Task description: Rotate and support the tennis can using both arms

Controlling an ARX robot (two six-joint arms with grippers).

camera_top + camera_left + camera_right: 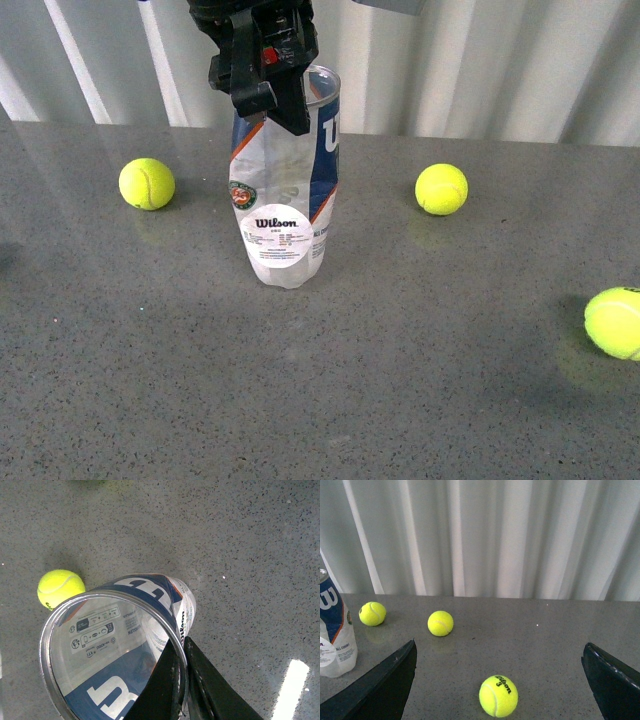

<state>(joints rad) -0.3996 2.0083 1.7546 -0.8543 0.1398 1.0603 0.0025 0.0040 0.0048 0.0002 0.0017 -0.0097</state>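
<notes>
White pleated sheeting (480, 70) closes the back of the scene, and the grey, finely speckled stone-look tabletop (330, 400) meets it in a straight edge at twelve o'clock from the can.

I see the tennis can (285, 200) standing upright a little left of the middle of the tabletop. It is a tall clear plastic tube with a metal rim and a rounded foot. Its label is navy-blue, white and orange, and a round white Wilson sticker faces me.

My left hand (268, 75), boxy black metal, comes down on the can from above. In the left wrist view the left hand (181, 652) pinches the rim. One thin black finger (160, 690) sits inside the wall and the other (212, 692) outside. The open mouth shows the label from within.

My right hand (498, 645) is spread wide, its two dark fingers well apart. It holds nothing and hangs well apart from the can.

Fuzzy yellow-green balls lie around the can:
- The first tennis ball (147, 183) is at nine o'clock from it.
- The second tennis ball (441, 189) is at three o'clock.
- The third tennis ball (615, 322) is at four o'clock, cut by the picture's edge.

At six o'clock from the can a broad stretch of grey surface runs toward me.
</notes>
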